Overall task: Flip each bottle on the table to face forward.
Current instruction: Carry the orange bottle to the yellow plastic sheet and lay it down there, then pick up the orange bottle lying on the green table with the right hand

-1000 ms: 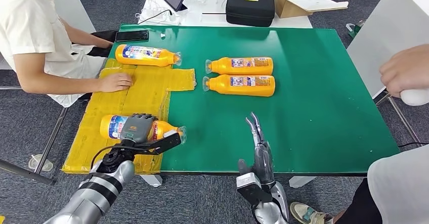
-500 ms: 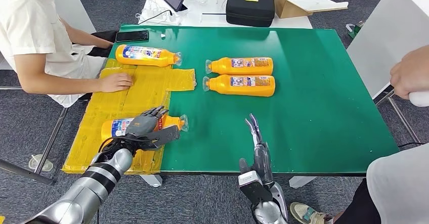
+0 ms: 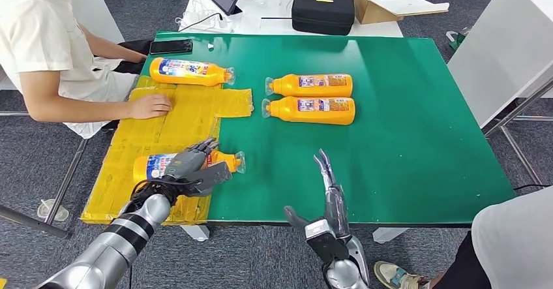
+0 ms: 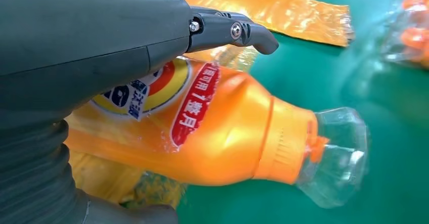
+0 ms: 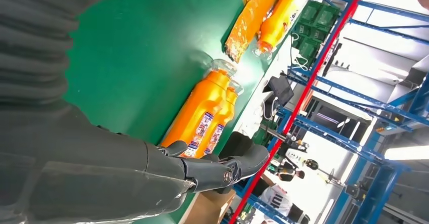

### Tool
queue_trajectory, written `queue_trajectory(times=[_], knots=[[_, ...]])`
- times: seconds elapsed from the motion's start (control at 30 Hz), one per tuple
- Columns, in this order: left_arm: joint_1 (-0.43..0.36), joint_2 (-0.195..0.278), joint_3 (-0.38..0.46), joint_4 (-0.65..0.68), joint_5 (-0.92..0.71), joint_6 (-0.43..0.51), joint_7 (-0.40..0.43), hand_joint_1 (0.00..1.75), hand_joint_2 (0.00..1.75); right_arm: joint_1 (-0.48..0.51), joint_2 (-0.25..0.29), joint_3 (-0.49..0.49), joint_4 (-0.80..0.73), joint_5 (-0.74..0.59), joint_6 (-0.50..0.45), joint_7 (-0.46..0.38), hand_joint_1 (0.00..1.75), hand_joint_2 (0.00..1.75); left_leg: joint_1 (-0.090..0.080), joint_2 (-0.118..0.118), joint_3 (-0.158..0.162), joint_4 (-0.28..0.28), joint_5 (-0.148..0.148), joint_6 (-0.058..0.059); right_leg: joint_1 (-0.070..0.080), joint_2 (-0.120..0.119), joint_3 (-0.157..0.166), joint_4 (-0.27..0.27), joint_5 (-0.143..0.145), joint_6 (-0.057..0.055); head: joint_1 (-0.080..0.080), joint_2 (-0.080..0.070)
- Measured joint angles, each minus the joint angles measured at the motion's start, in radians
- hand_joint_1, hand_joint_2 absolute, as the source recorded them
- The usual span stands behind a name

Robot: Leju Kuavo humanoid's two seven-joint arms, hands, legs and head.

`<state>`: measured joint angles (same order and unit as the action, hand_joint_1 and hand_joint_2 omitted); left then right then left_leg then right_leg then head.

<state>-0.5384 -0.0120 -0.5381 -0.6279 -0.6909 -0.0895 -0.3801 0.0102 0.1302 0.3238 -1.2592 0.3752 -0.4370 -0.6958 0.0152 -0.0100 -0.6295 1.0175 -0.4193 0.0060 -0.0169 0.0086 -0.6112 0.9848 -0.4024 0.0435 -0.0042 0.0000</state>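
Orange bottle [image 3: 189,165] lay sideways under our left hand [image 3: 189,165], cap pointing right; the fingers rested loosely on it. Our right hand [image 3: 329,184] was open.

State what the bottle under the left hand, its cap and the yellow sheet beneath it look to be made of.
Bottle: orange plastic, glossy with highlights and a printed label. Cap: clear plastic, see-through to the green table. Yellow sheet: shiny and crinkled, probably plastic film or tape. The left hand rests on the bottle.

The left robot hand [image 3: 189,165] reaches forward with fingers spread, while the right robot hand [image 3: 328,184] points ahead, fingers straight.
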Motion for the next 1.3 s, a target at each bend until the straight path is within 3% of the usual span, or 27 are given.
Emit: queue_trajectory(times=[0.2,0.33,0.5,0.73,0.87,0.93,1.07,1.3], knots=[[0.073,0.002,-0.001,-0.102,0.102,0.048,-0.082,0.0,1.75,0.002,0.0,0.0,0.006,-0.001,-0.012,0.0,0.0,1.75,0.0,0.001,0.0,0.0,0.0,0.0,0.0,0.0,-0.001,0.0,0.0,0.0,0.0,0.0],[0.15,-0.01,-0.002,-0.239,0.096,0.183,-0.073,0.0,1.75,0.013,-0.002,-0.001,0.006,-0.002,-0.028,0.0,0.0,0.0,0.0,0.0,-0.002,0.0,0.0,0.0,0.0,0.0,-0.002,0.0,0.0,0.0,0.0,0.0],[0.202,-0.046,-0.01,-0.349,0.099,0.266,-0.082,0.0,1.75,0.02,-0.003,0.005,-0.001,-0.001,-0.048,-0.001,0.0,0.0,0.0,0.0,-0.002,0.0,-0.001,0.0,0.0,0.0,-0.003,0.0,0.0,0.0,0.0,0.0],[0.221,-0.063,-0.022,-0.396,0.098,0.284,-0.087,0.0,1.75,0.02,-0.003,0.01,-0.003,0.002,-0.054,-0.002,0.0,0.0,0.0,0.001,-0.002,0.0,0.0,0.0,0.0,0.0,-0.003,0.0,0.0,0.0,0.0,0.0],[0.259,-0.086,-0.031,-0.474,0.157,0.308,-0.092,0.0,1.75,0.022,-0.015,0.013,-0.007,0.104,-0.068,0.048,0.0,0.0,0.0,0.001,-0.002,0.0,0.0,0.0,0.0,0.0,-0.003,0.0,0.0,0.0,0.0,0.0],[0.287,-0.102,-0.029,-0.514,0.245,0.303,-0.092,0.0,1.75,0.026,-0.026,0.01,-0.013,0.074,-0.023,0.05,0.0,0.0,0.0,0.0,-0.002,0.0,-0.001,0.0,0.0,0.0,-0.003,0.0,0.0,0.0,0.0,0.0],[0.364,-0.133,-0.026,-0.599,0.406,0.338,-0.1,0.0,1.75,0.067,-0.034,-0.034,-0.114,-0.199,0.214,0.012,0.0,0.0,-0.001,0.0,-0.004,0.0,-0.001,0.001,-0.001,0.0,-0.004,-0.001,-0.001,0.0,0.0,0.0],[0.412,-0.152,-0.026,-0.663,0.453,0.368,-0.107,0.0,1.75,0.107,-0.036,-0.08,-0.24,-0.248,0.259,0.01,0.0,0.0,-0.001,0.001,-0.004,0.0,-0.001,0.001,0.0,0.0,-0.004,-0.001,0.0,0.0,0.0,0.0]])
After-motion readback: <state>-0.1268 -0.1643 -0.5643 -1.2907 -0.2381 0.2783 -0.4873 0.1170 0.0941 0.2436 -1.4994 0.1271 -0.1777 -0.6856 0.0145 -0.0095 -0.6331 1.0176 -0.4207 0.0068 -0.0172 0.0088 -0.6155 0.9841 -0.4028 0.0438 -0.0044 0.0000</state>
